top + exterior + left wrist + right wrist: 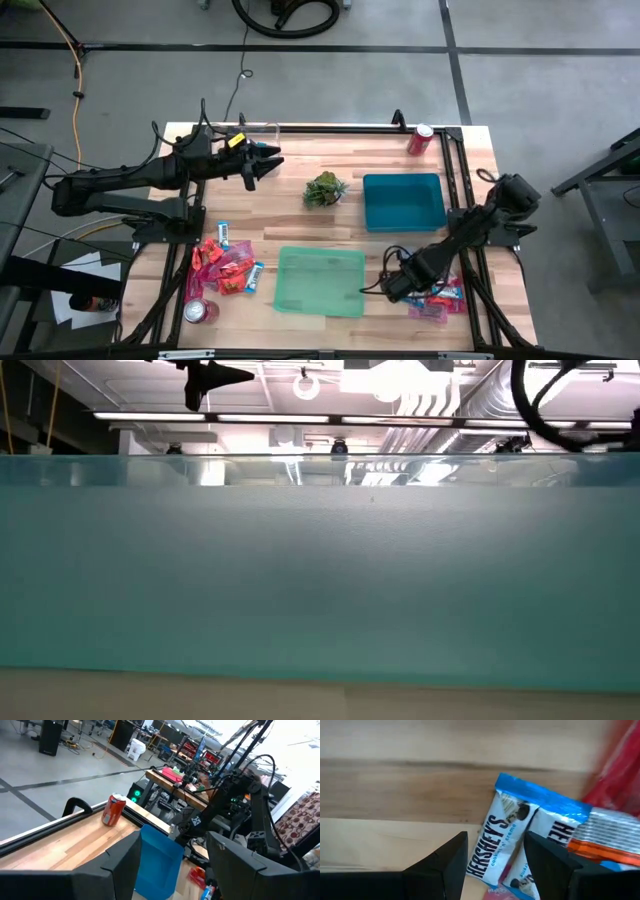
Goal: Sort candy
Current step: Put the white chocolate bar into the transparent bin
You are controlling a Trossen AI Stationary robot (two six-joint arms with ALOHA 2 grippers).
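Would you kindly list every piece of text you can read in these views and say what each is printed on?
"HERSHEY'S": on the blue-and-white candy wrapper between the right gripper fingers.
"creme": small, same wrapper, beside the brand name.
"HE": cut-off start on the neighbouring blue-and-white wrapper.
Soda can lettering in the left wrist view: too blurred to read.
Candy wrappers in the high view: too small.

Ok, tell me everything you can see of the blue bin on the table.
The blue bin is a shallow rectangular tray, teal-blue, seemingly plastic, with a raised rim and rounded corners. It sits flat and upright on the wooden table, right of the small green plant and below the red soda can. It looks empty; nothing visibly touches it besides the table. The left wrist view shows much of it between that gripper's fingers.
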